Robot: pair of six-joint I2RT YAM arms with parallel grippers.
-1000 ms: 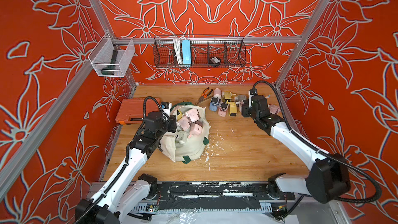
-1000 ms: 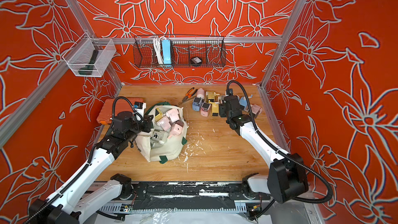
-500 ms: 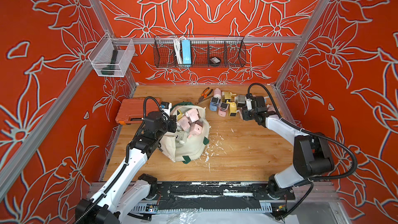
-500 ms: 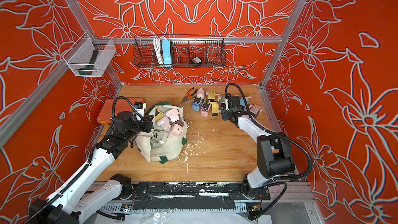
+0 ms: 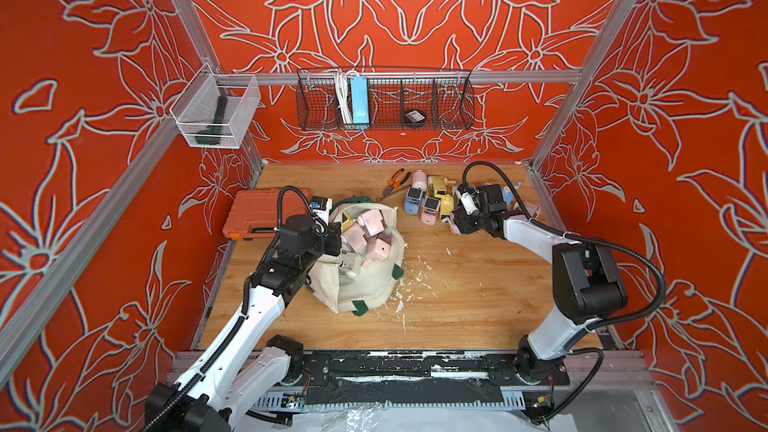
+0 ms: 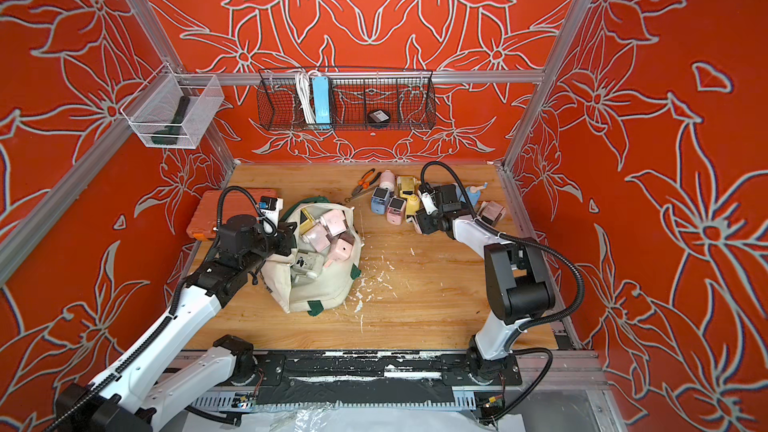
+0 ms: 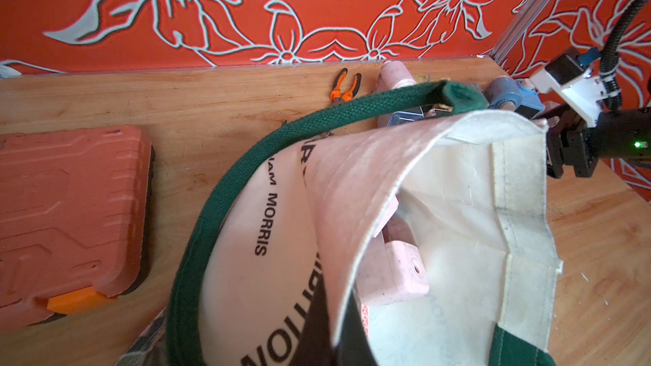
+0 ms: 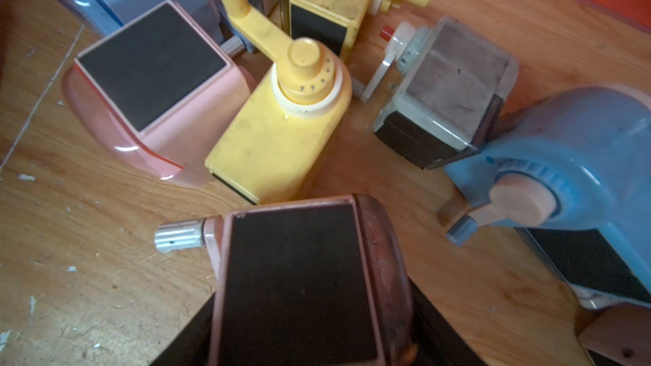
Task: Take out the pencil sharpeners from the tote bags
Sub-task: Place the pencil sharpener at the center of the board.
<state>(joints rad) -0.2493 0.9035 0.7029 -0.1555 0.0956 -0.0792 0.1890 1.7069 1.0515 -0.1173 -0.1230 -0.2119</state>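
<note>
Jaws of right gripper [image 5: 454,223]: clamped across a pink sharpener [image 8: 299,276], low over the back right corner of the worktop [image 5: 457,309]; touching the wood or not, cannot tell. Just beside it: pile of sharpeners [image 5: 430,210], a yellow sharpener [image 8: 281,135] nearest. Jaws of left gripper [image 5: 333,238]: together, pinching the rim of the tote bag [image 5: 365,290], mouth propped open, left of the worktop's centre. Inside: several bagged sharpeners [image 5: 371,223], mostly pink.

Step, judged: set-down of one sharpener outside the bag; roughly midway overall. Next, probably: spread the right jaws, lift straight clear of the yellow crank, stay over the sharpener pile, left pinch unchanged.

Worktop: pale wood, white flakes [image 5: 400,304] scattered. Orange tool case [image 5: 253,218] at left edge, pliers [image 5: 397,179] near back edge. Walls: red-orange, pale flower outlines; wire basket [image 5: 384,99] on back wall, clear bin [image 5: 216,118] on left wall.
</note>
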